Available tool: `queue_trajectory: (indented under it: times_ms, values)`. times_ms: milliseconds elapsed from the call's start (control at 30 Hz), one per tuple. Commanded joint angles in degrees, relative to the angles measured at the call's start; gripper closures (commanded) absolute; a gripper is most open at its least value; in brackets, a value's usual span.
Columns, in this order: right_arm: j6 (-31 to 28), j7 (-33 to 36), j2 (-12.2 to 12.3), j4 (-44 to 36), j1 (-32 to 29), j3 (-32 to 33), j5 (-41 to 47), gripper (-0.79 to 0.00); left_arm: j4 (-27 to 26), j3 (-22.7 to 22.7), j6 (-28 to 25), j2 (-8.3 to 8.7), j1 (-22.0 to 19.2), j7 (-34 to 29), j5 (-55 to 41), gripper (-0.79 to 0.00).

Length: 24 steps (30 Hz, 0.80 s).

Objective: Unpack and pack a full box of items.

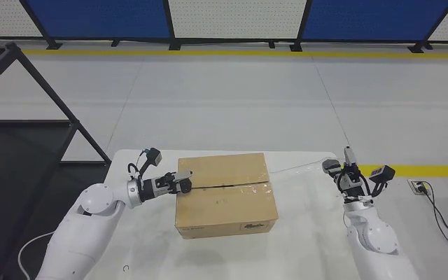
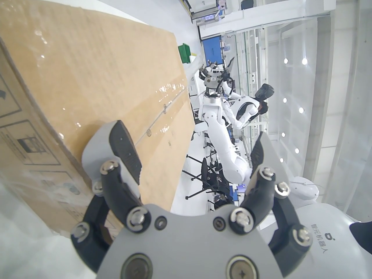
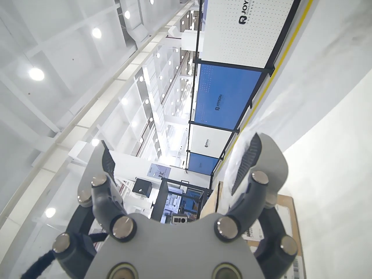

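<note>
A closed cardboard box (image 1: 225,196) stands in the middle of the white table (image 1: 301,238), with glossy clear tape along its top seam. My left gripper (image 1: 183,184) is at the box's left edge by the seam. In the left wrist view the left gripper (image 2: 193,152) is open, one finger (image 2: 125,149) lies over the top of the box (image 2: 87,73), and nothing is held. My right gripper (image 1: 355,170) is near the table's right edge, away from the box. The right gripper (image 3: 178,158) is open and empty, with the box (image 3: 286,213) to its left.
A black metal frame (image 1: 42,105) stands left of the table. Blue and white partition panels (image 1: 231,17) line the back behind a yellow floor stripe. Crinkled clear film (image 3: 241,152) lies beside one right finger. A small dark ring (image 1: 125,268) sits near the table's front left.
</note>
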Motion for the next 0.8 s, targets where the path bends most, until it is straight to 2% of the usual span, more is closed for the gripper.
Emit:
queue_trajectory:
  times_ms: [0,233,767]
  values:
    - [0.3,-0.05,0.08,-3.98,-1.85,0.24,-0.62,-0.785,0.32,-0.01,-0.26,-0.06,-0.09,-0.16,-0.07,-0.785]
    - [2.58,-0.61,0.16,-10.54,-4.44,-0.06,-3.24,-0.785,0.76,-0.3,-0.94,-0.13,-0.1,-0.71,-0.37,-0.785]
    - [2.86,3.13,0.17,-16.33,-6.0,-0.89,-2.43,-0.785,-0.26,-1.83,-1.79,0.16,1.42,-0.95,-0.6,-0.785]
